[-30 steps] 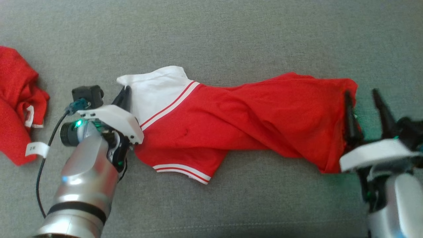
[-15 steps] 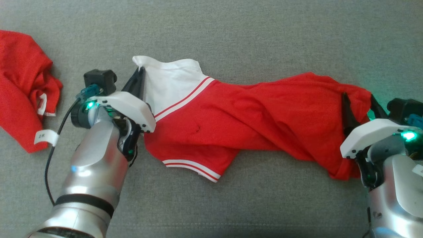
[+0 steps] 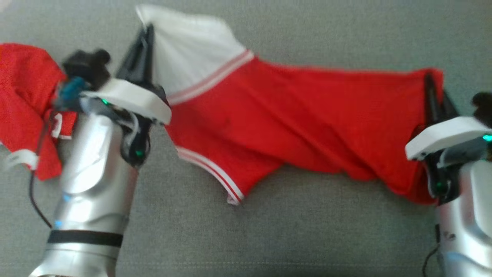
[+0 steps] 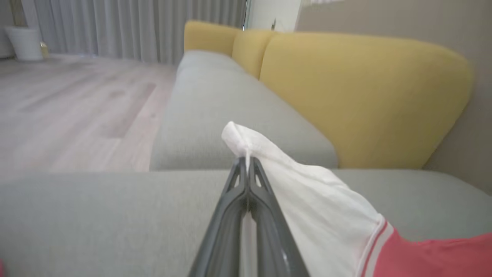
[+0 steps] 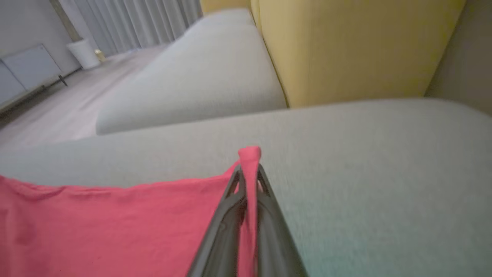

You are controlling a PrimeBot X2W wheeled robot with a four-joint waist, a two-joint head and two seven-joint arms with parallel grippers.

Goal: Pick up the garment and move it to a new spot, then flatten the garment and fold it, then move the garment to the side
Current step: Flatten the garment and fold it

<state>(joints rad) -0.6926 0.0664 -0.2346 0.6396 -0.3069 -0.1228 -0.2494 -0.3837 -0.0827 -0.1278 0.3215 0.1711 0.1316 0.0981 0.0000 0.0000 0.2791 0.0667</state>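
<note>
The garment (image 3: 292,111) is a red shirt with a white sleeve and red-white trim, stretched across the grey cushion between my two grippers. My left gripper (image 3: 145,29) is shut on the tip of the white sleeve (image 4: 269,161), with a tuft of white cloth poking past the closed fingers. At the far right edge of the red body, my right gripper (image 3: 432,79) is shut on a pinch of red cloth (image 5: 250,157). Cloth near both grips looks lifted and taut. The lower sleeve with striped trim (image 3: 215,173) hangs toward the front.
A second red garment (image 3: 27,100) with white tags lies bunched at the left, partly behind my left arm. The grey cushion (image 3: 269,238) runs wide in front. Yellow backrests (image 4: 365,96) stand beyond it, with wooden floor (image 4: 69,104) past the cushion's end.
My right gripper has closed on the garment's right edge. Both grippers have moved up the head view with the cloth, which is now pulled tighter between them; the head camera has also shifted.
</note>
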